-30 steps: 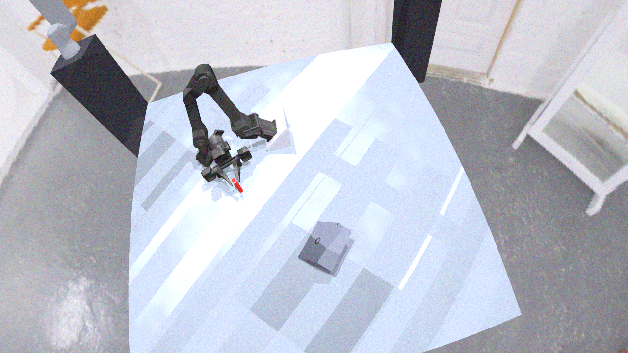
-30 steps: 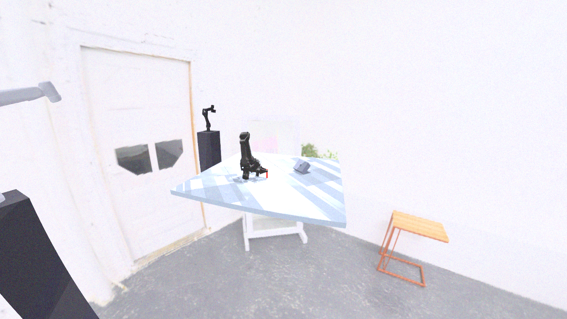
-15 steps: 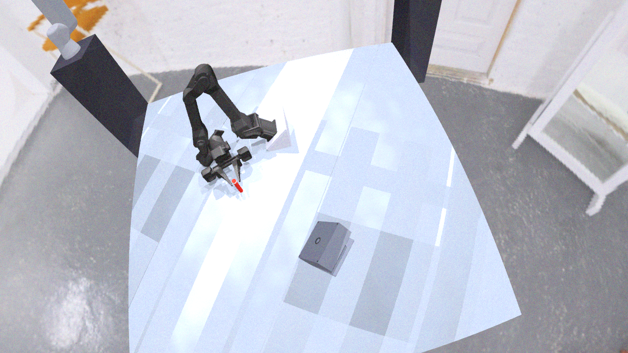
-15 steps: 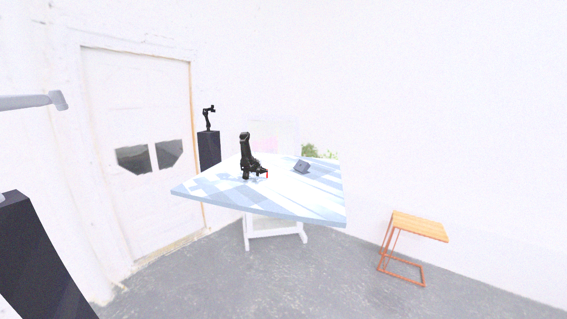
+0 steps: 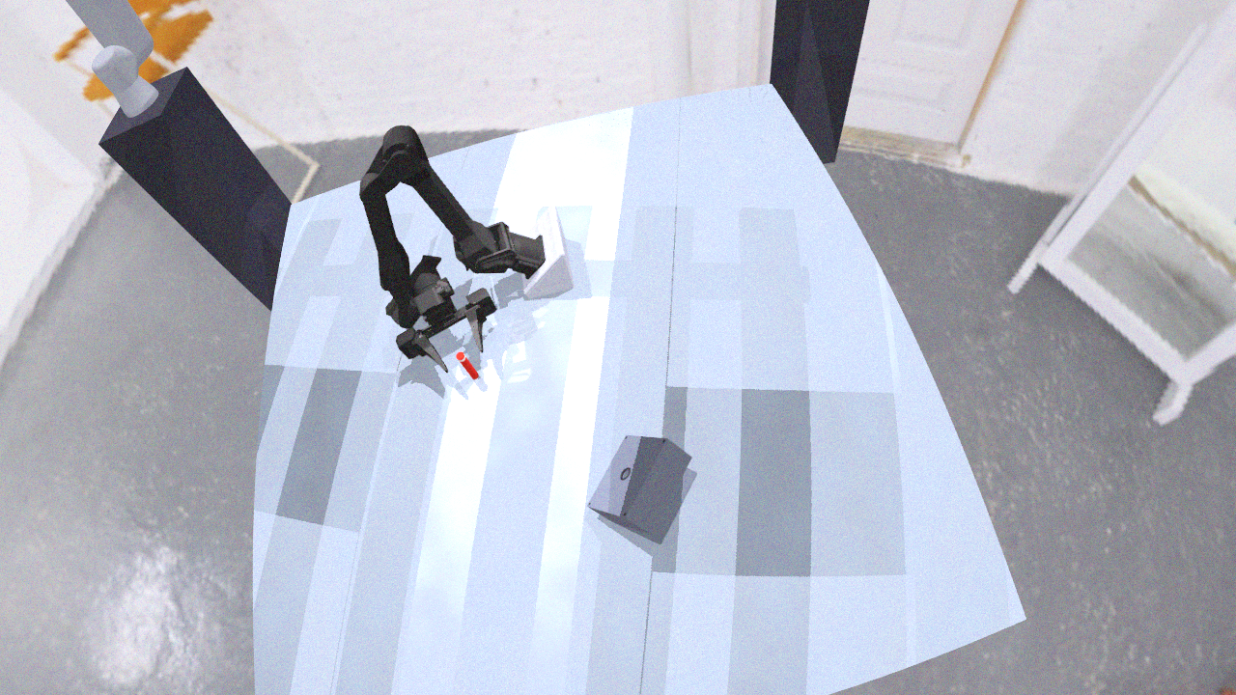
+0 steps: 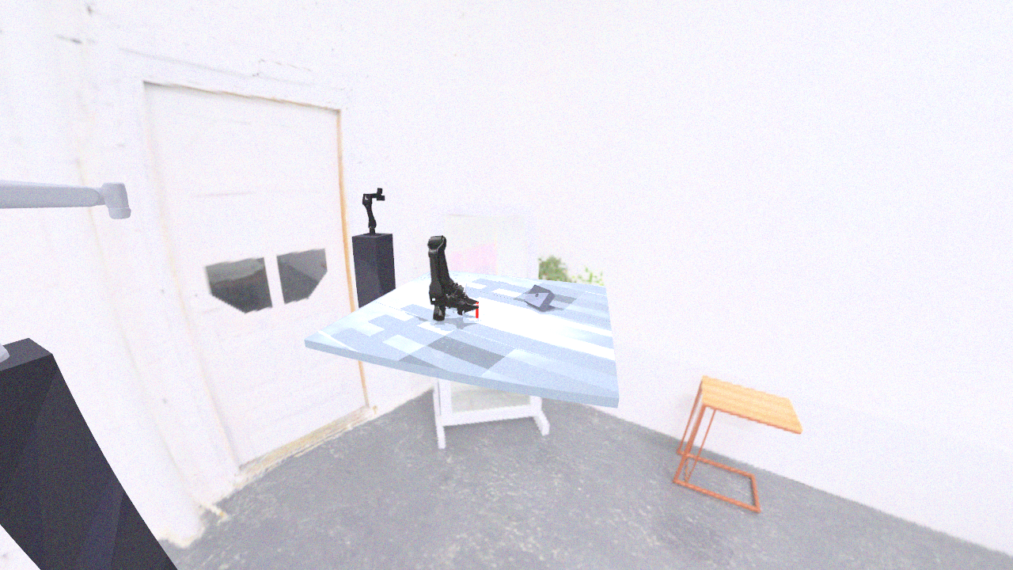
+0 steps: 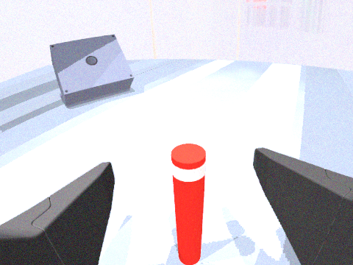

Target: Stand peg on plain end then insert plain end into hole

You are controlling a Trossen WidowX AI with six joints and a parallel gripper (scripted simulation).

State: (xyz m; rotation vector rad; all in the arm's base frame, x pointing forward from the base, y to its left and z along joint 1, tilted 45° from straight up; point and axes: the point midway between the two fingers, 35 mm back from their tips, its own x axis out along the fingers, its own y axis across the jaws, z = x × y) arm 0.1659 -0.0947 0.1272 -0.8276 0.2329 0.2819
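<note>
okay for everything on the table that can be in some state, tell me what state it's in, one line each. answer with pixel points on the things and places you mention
Peg point(image 5: 468, 366) point(image 6: 477, 310) point(image 7: 189, 206): upright on the table, banded end up, not gripped.
Pincer point(image 5: 463, 361) point(image 6: 476, 306) point(image 7: 184, 164): open, a finger on either side of the peg, touching neither side.
Sloped panel point(image 5: 615, 484) point(image 6: 536, 298) point(image 7: 99, 73): standing on the table, its hole unfilled.
</note>
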